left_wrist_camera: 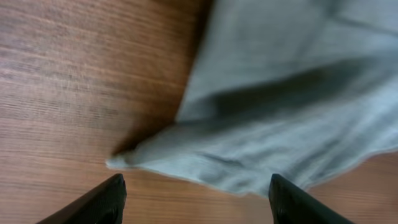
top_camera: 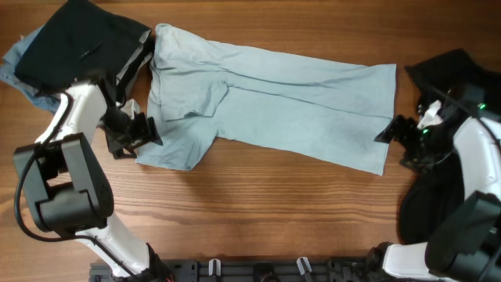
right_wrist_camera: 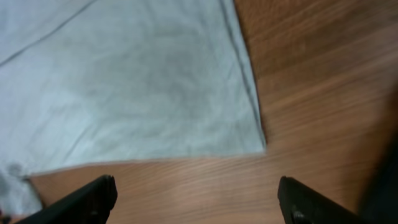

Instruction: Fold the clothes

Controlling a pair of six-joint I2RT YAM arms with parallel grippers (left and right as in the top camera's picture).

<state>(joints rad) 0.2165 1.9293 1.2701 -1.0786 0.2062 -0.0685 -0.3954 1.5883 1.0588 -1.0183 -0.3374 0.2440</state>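
A pale blue-grey T-shirt (top_camera: 274, 98) lies folded lengthwise across the wooden table, sleeve end at the left, hem at the right. My left gripper (top_camera: 145, 131) is open and empty just left of the sleeve's lower corner; in the left wrist view the sleeve edge (left_wrist_camera: 249, 149) lies just ahead of the spread fingers (left_wrist_camera: 196, 199). My right gripper (top_camera: 389, 130) is open and empty beside the hem's right edge; in the right wrist view the hem corner (right_wrist_camera: 252, 140) lies ahead of the fingers (right_wrist_camera: 198, 200).
A black garment (top_camera: 78, 39) on a blue denim one (top_camera: 16, 59) is piled at the back left. More black cloth (top_camera: 450, 74) lies at the right, by the right arm. Bare wood (top_camera: 258, 211) runs along the front.
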